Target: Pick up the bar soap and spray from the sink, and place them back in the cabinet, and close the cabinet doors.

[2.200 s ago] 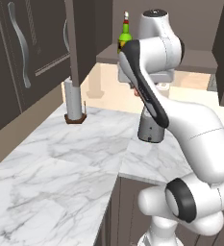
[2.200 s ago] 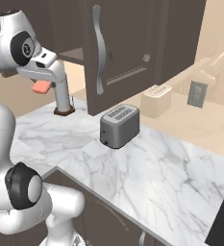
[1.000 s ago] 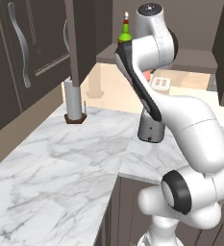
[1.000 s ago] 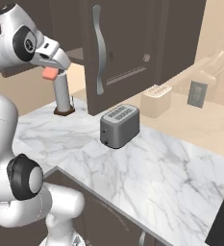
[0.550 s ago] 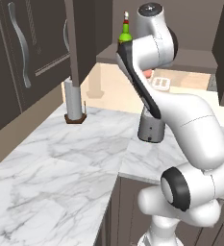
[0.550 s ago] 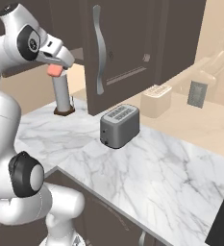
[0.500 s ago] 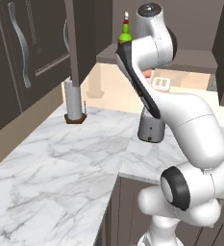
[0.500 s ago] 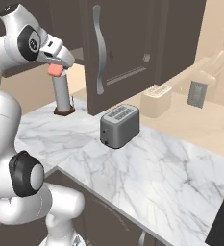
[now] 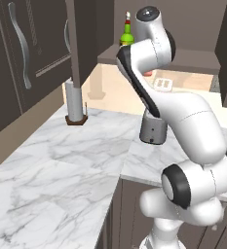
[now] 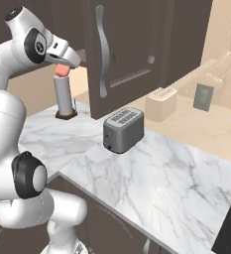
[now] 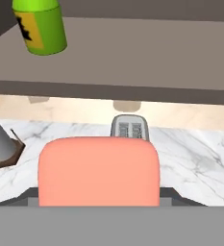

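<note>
Gripper (image 10: 62, 69) clamps the bar soap (image 11: 99, 170), having risen since a moment ago to just below the cabinet (image 11: 132, 50) shelf; the spray (image 11: 40, 26) already stands there ahead, so placing comes next.

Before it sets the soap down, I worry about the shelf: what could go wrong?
The bar soap is held in the end effector just below the cabinet shelf edge; moving forward too low could jam it against that edge. The spray already stands on the shelf, so a leftward drift could tip it. The open cabinet doors flank the arm.
</note>
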{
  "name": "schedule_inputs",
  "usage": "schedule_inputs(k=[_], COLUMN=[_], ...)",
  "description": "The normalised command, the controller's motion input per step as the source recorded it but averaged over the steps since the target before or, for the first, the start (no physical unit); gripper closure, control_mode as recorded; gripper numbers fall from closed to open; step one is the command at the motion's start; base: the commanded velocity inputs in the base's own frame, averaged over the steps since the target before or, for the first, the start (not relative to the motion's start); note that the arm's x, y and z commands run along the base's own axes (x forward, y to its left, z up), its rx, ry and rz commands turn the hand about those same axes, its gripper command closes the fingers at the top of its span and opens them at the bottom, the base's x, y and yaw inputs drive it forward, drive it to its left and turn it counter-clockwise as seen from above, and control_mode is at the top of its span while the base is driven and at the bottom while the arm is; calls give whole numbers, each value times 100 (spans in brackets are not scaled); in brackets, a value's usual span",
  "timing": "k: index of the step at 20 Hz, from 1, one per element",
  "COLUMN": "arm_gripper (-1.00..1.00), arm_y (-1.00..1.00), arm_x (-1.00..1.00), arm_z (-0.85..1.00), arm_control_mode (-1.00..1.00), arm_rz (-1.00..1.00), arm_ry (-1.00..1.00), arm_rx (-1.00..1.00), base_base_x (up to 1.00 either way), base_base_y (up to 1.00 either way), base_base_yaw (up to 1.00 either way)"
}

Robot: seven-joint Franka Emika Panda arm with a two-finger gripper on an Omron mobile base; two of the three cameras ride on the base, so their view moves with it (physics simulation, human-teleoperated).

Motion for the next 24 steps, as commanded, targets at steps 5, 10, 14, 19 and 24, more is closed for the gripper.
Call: schedule_inputs(k=[5, 10, 14, 19, 24], arm_gripper=[100, 100, 100, 100, 100], arm_y=[-17, -22, -17, -16, -13], arm_x=[20, 16, 23, 23, 23], arm_z=[12, 21, 23, 19, 6], arm_control_mode=[-100, -100, -100, -100, -100], arm_rz=[-3, -1, -1, -1, 0], arm_ry=[-1, 0, 0, 0, 0], arm_rx=[0, 0, 0, 0, 0], base_base_x=[0, 0, 0, 0, 0], base_base_y=[0, 0, 0, 0, 0], base_base_yaw=[0, 0, 0, 0, 0])
